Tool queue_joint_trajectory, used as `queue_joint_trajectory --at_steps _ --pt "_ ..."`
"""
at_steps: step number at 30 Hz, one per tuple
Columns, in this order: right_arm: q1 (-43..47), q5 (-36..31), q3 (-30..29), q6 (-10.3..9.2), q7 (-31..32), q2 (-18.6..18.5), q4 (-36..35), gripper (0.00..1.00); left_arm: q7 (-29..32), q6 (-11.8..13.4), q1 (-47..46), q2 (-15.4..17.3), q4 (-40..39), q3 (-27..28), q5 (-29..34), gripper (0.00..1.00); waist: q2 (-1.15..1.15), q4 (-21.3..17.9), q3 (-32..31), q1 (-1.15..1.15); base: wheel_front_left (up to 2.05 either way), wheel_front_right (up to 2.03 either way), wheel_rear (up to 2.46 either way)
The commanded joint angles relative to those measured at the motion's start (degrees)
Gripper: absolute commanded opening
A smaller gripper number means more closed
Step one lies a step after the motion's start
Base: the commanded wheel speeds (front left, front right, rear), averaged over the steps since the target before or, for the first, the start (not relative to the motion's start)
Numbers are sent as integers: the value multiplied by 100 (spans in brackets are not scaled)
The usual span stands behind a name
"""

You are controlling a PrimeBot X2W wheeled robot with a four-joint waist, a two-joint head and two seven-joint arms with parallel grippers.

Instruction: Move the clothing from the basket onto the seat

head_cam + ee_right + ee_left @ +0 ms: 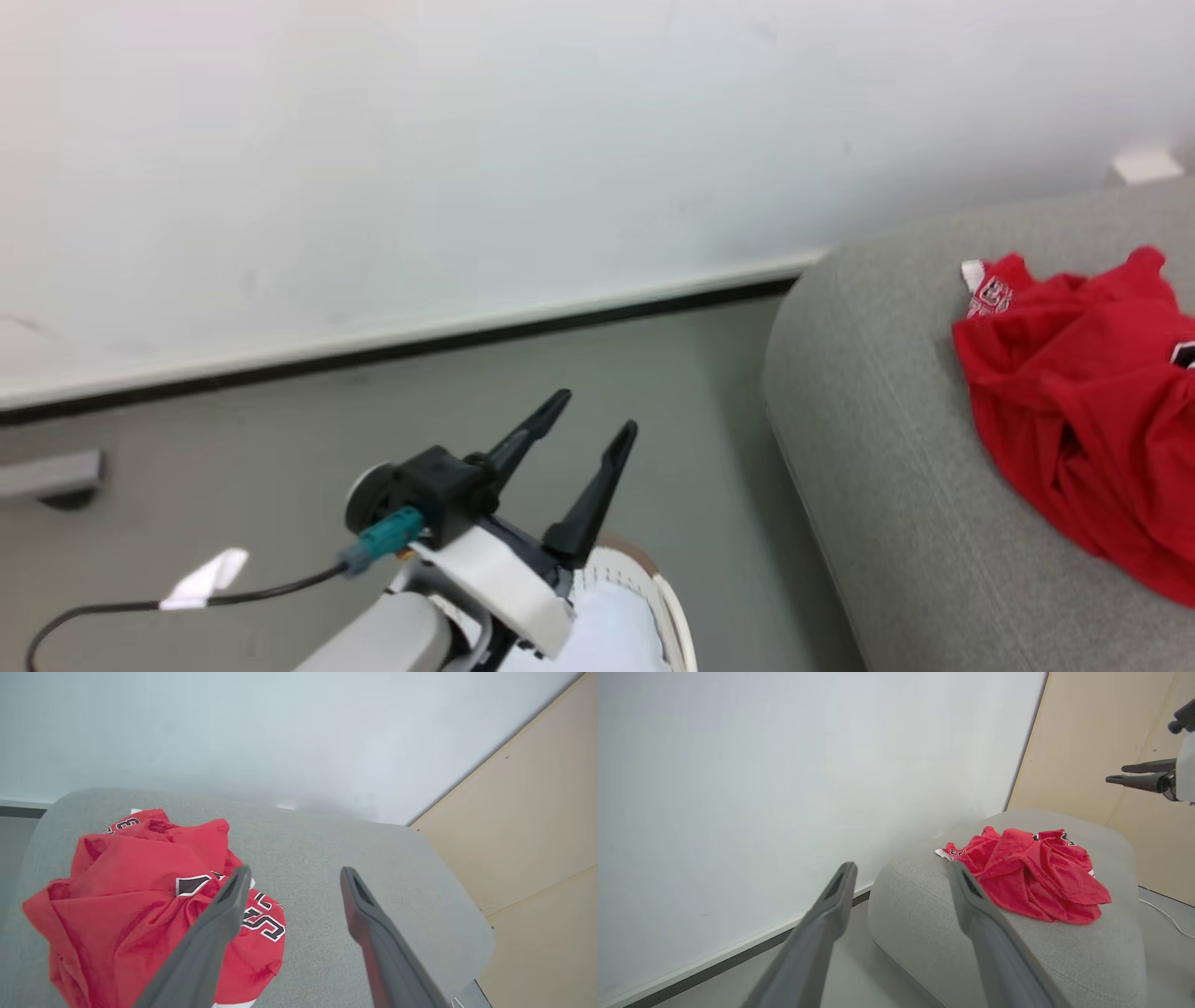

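The red clothing [1074,401] lies crumpled on the light-grey seat [887,439], near its left end. In the right wrist view my right gripper [295,870] hangs open well above the seat [355,835], and the clothing [131,891] with black-and-white lettering lies under and left of its left finger, with nothing between the fingers. My left gripper [596,413] is open and empty over the floor, left of the seat and above the cream basket [674,611], whose tan rim and pale lining show behind the arm. The left wrist view shows the left gripper [901,865], the clothing [1031,877], the seat [920,914] and my right gripper [1115,774] high above it.
A white wall with a dark baseboard [401,347] runs behind the grey floor [280,439]. A beige panel [537,826] stands past the seat's far end. A grey fixture [51,476] and a strip of white tape [205,577] lie at the left. A white cable [1164,917] crosses the floor.
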Motion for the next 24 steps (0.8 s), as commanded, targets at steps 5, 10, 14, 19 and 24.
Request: queue_joint_trajectory --at_steps 5,10,14,19,24 --pt "446 642 42 -13 -257 -57 -904 100 -51 231 299 335 -187 485 -237 100 0 422 -600 2 0 0 0" --pt "746 725 -128 -14 -597 366 -1578 100 -54 451 592 573 -302 976 -535 100 0 698 -722 2 0 0 0" --pt "979 586 -311 -13 -779 807 -1956 100 -61 613 843 663 -346 1254 -671 100 0 834 -760 2 0 0 0" --pt "1570 271 -652 -13 -1107 1646 -2615 100 -67 812 1279 735 -367 1540 -716 100 0 987 -768 2 0 0 0" --pt "2308 -191 -976 -14 -1560 2472 -3228 100 -69 691 1745 544 -460 2049 -654 100 0 1066 -733 2 0 0 0"
